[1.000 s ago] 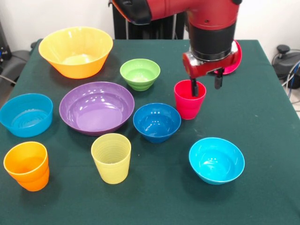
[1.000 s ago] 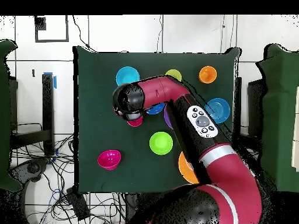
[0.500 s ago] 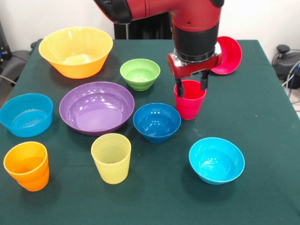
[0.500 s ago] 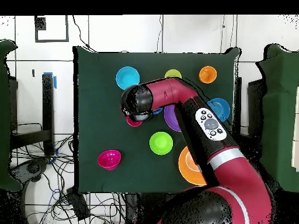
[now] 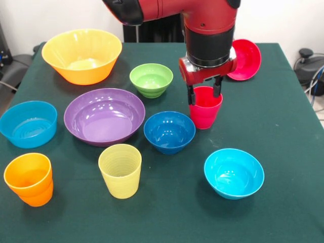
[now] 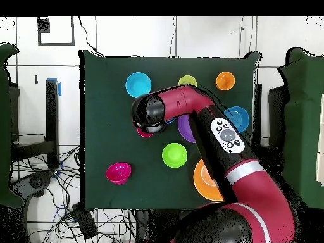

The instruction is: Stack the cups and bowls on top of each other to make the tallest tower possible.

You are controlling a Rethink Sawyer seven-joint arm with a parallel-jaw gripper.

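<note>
Front view: jaws (image 5: 204,94) straddle the empty red cup's (image 5: 205,112) far rim, not visibly pinching it

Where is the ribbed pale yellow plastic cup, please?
In the front view, the ribbed pale yellow plastic cup stands upright, left of centre, in front of the wide purple bowl, right of the orange cup.

Dark green tablecloth (image 5: 283,152) covers the table. Floor (image 6: 209,38) around it is white tile with dark seams. Tangle of cables (image 6: 44,183) on the floor beside the table. Black square outline (image 6: 56,31) marked on the floor near one corner. Blue tape strip (image 6: 58,87) just beside the cloth's edge.
</note>
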